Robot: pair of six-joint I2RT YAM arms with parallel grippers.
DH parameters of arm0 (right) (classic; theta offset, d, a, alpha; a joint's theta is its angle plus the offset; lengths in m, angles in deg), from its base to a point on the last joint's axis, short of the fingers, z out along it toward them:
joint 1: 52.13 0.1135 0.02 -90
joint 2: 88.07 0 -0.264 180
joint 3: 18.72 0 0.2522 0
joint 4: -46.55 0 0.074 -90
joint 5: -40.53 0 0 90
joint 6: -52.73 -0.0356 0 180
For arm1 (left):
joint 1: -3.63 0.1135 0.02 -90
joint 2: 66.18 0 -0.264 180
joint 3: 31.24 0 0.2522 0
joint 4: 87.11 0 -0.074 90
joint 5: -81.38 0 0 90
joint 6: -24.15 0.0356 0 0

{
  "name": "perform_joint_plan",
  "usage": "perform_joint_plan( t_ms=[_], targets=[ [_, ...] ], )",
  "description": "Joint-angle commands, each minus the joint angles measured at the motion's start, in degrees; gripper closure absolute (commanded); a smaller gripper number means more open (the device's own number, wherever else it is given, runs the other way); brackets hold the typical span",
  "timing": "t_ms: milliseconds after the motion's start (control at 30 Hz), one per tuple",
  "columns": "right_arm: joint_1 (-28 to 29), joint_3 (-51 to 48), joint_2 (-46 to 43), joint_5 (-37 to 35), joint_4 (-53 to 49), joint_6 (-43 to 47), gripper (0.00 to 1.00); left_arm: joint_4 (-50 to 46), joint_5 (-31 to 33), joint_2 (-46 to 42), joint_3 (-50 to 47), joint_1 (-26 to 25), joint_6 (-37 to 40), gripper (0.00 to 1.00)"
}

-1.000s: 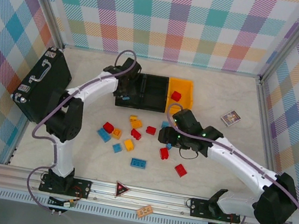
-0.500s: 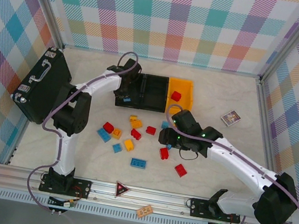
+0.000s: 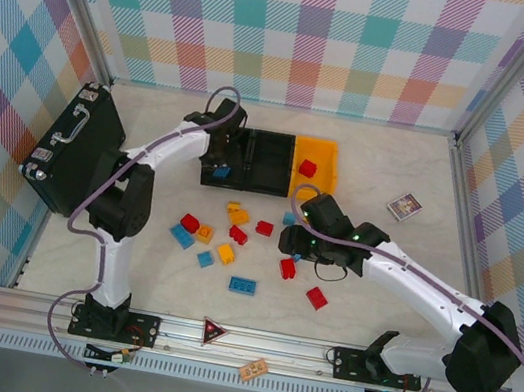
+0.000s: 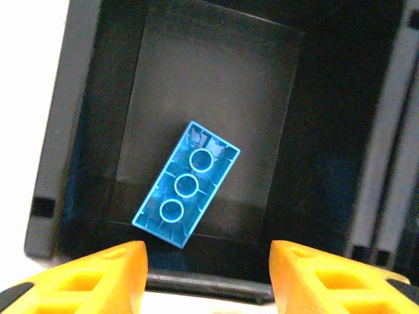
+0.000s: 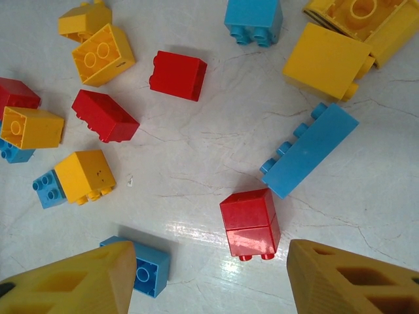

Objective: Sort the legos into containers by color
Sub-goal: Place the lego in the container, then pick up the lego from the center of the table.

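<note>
My left gripper (image 4: 208,278) hangs open over the left black container (image 3: 212,179), nothing between its orange fingers (image 4: 105,275). A blue lego (image 4: 186,184) lies upside down and loose on that bin's floor (image 4: 262,91); it shows as a blue spot (image 3: 223,171) from above. The middle black container (image 3: 270,162) stands beside it. The yellow-orange container (image 3: 323,151) holds a red lego (image 3: 307,169). My right gripper (image 5: 209,281) is open, hovering above the scattered legos. A red lego (image 5: 250,224) lies on the table between its fingers, untouched. A long blue lego (image 5: 309,149) lies beside it.
Several red, blue and yellow legos are strewn over the table middle (image 3: 229,241). A large black case (image 3: 72,147) stands at the left. A small card box (image 3: 404,207) lies to the right. A tan block (image 3: 255,368) sits on the front rail.
My left gripper has opened and let the blue lego fall into the left black container. The right gripper has hardly moved.
</note>
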Motion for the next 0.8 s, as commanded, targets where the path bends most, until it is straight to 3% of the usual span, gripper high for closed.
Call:
perform_joint_plan(
  t_ms=[0, 300, 767],
  targets=[
    [0.53, 0.10, 0.27, -1.91, -0.87, -0.92, 0.37, -0.46, -2.21, -5.83, -2.04, -0.63, 0.83, 0.48],
    [-1.27, 2.20, 2.50, -4.96, -4.97, -0.64, 0.33, 2.99, -7.11, -16.07, -12.61, -3.15, 0.89, 0.47],
    [-3.49, 4.79, 14.28, -6.04, -3.79, -6.74, 0.36, 9.18, -11.03, -33.10, -32.85, -8.38, -1.73, 0.45]
  ],
)
